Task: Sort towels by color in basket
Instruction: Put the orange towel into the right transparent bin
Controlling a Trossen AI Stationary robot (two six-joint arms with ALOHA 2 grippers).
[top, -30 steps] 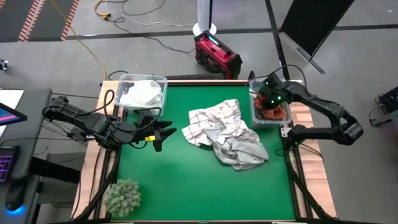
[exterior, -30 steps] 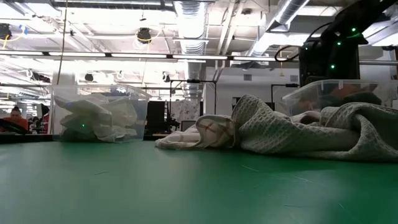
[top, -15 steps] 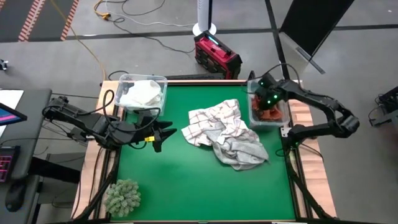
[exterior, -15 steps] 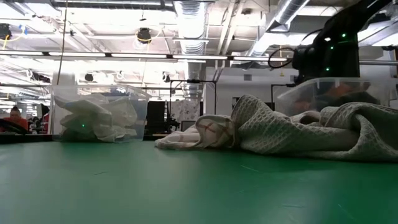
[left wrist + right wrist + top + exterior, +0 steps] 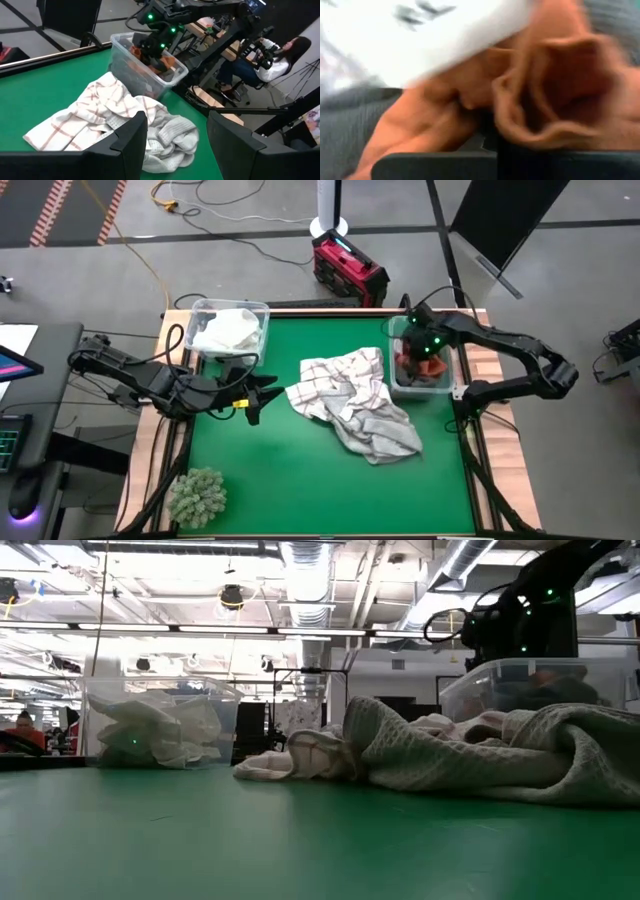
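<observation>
Right gripper (image 5: 412, 350): shut, down inside the right bin (image 5: 437, 385) among rust-orange towels (image 5: 428, 368), perhaps pulling it.
Left gripper (image 5: 262, 393): open, empty, waiting.
Checked and grey towels (image 5: 352, 400): heaped mid-table, unsorted.
White towels (image 5: 225, 330): in left bin (image 5: 196, 308).

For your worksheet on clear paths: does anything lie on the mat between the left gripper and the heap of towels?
Nothing visible does. The left gripper hangs open over bare green mat, and the heap of towels lies to its right with only open mat between them. The bin of white towels sits off that line.
</observation>
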